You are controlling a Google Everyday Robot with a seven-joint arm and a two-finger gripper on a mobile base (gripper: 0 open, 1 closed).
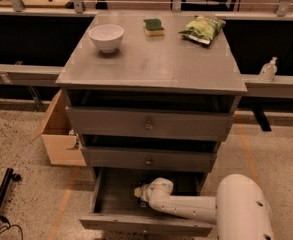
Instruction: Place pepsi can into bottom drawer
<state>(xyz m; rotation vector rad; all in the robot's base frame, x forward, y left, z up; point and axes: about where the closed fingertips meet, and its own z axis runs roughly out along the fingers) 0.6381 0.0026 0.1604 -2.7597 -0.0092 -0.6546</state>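
1. Although the task concerns the pepsi can, no blue can is made out in the camera view; the place where it might be held is covered by the white wrist of the arm.
2. The gripper (142,194) is seen inside the bottom drawer (113,191), low over the drawer floor and near its middle. Whether it is open, closed or gripping anything cannot be told.
3. A small pale tan patch is seen at the gripper's tip, but it cannot be identified.
4. The bottom drawer is pulled well out from the grey cabinet, and its dark floor is exposed to the left of the gripper.
5. The white arm (186,208) is stretched into the drawer from the right, from a large rounded white shell (243,209) at the lower right.
6. The middle drawer (148,159) and the top drawer (148,124) are set further in, each with a small round knob and a dark gap above its front.
7. On the cabinet top (151,69), a white bowl (106,37) is placed at the left rear, a green and yellow sponge (153,26) at the centre rear, and a green chip bag (202,29) at the right rear.
8. An open cardboard box (61,134) is seen on the floor just left of the cabinet.
9. A clear bottle (268,70) is stood on a ledge to the right.
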